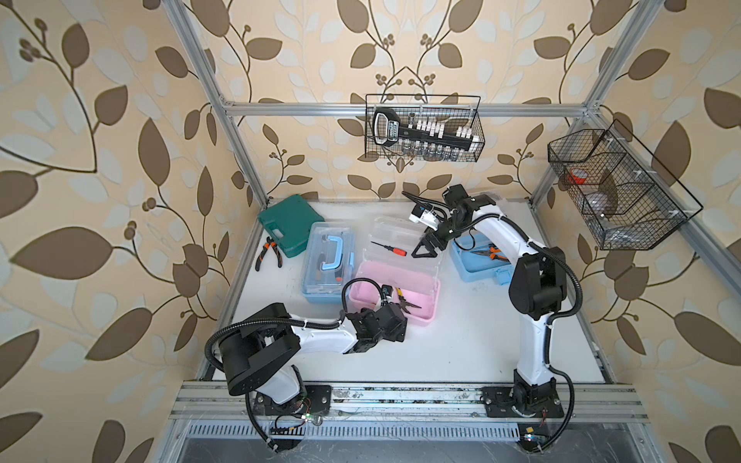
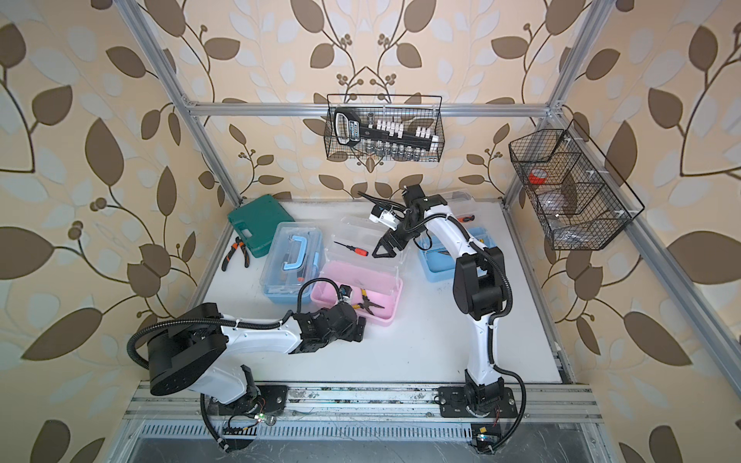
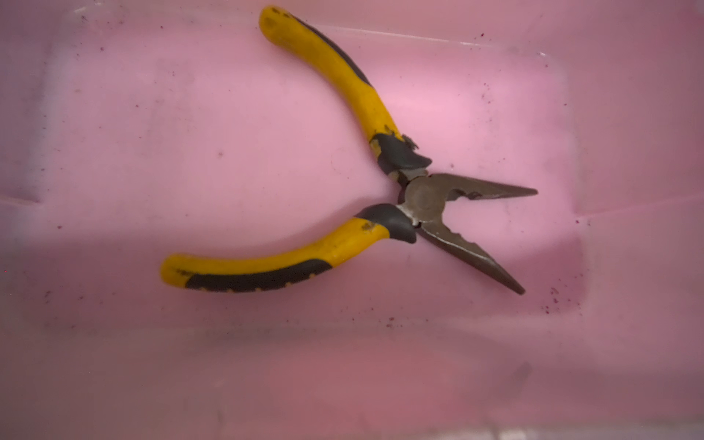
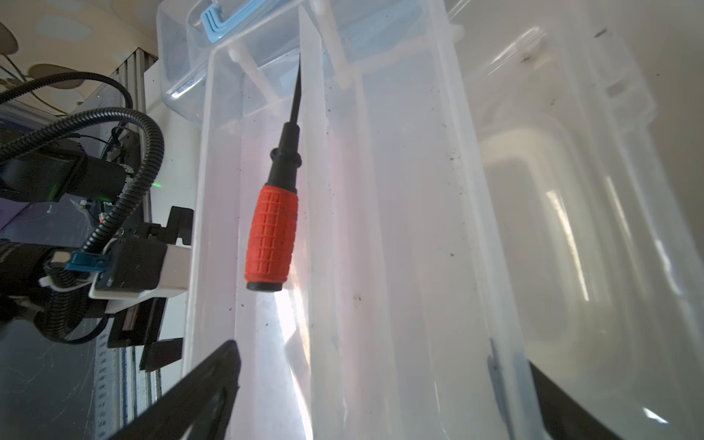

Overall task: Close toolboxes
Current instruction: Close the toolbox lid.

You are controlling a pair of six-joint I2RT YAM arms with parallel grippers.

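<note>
Three toolboxes show in both top views. The left light-blue toolbox (image 1: 320,276) has its clear lid down and handle flat. The pink toolbox (image 1: 431,304) is open, with yellow-handled pliers (image 3: 381,183) lying in it. Its clear lid (image 1: 395,232) is folded back and carries a red-handled screwdriver (image 4: 272,236). My right gripper (image 4: 381,362) hangs open just over that lid, holding nothing. The right light-blue toolbox (image 1: 469,272) is open with orange pliers inside, partly hidden by my right arm. My left gripper (image 1: 401,320) sits at the pink toolbox's near wall; its fingers are hidden in the wrist view.
A dark green case (image 1: 284,224) and loose pliers (image 1: 268,250) lie at the back left of the white table (image 1: 461,340). Two wire baskets (image 1: 423,128) (image 1: 613,188) hang on the walls above. The frame posts stand at the table's corners.
</note>
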